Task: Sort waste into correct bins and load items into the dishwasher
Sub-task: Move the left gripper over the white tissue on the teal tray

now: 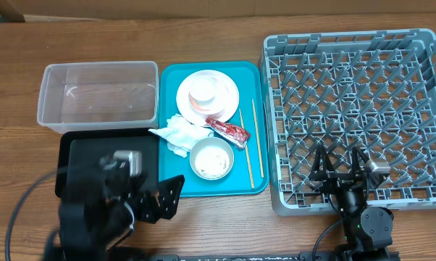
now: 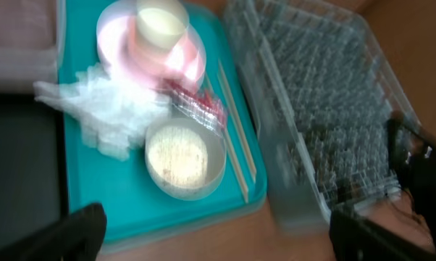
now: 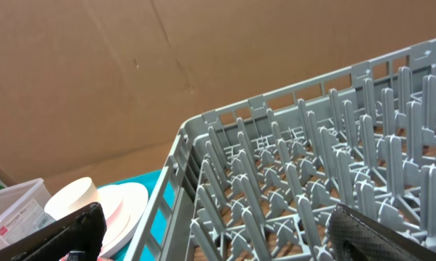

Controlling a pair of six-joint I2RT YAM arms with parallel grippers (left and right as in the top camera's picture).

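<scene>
Bins first, far left: the clear tub (image 1: 98, 94) is set at the back of the worktop (image 1: 225, 232), and the black tray (image 1: 62, 167) sits right in front of it, half hidden under the left arm. The left hand (image 2: 218, 245) is held wide open with nothing in it, tipped down and aimed at the teal tray (image 1: 173, 80) just to its right.

Everything to be sorted is laid out on that tray. The crumpled napkin (image 1: 177, 133) is at the left edge, nearest the left hand. Next comes the bowl (image 1: 211, 158) with rice in it. The red wrapper (image 1: 229, 131) is laid between the bowl and the pink plate (image 1: 225, 101), and the cup (image 1: 203, 93) is stood on the plate. The chopsticks (image 1: 253, 145) are laid along the tray's right side, long axis front to back, roughly parallel to the wall of the grey rack (image 1: 355, 109), where nothing is loaded yet.

The right hand (image 1: 340, 170) is spread open too, nothing gripped, hung over the rack's near edge. So the napkin is probably best taken by the left hand, since it's closer and the bins are right beside it.
</scene>
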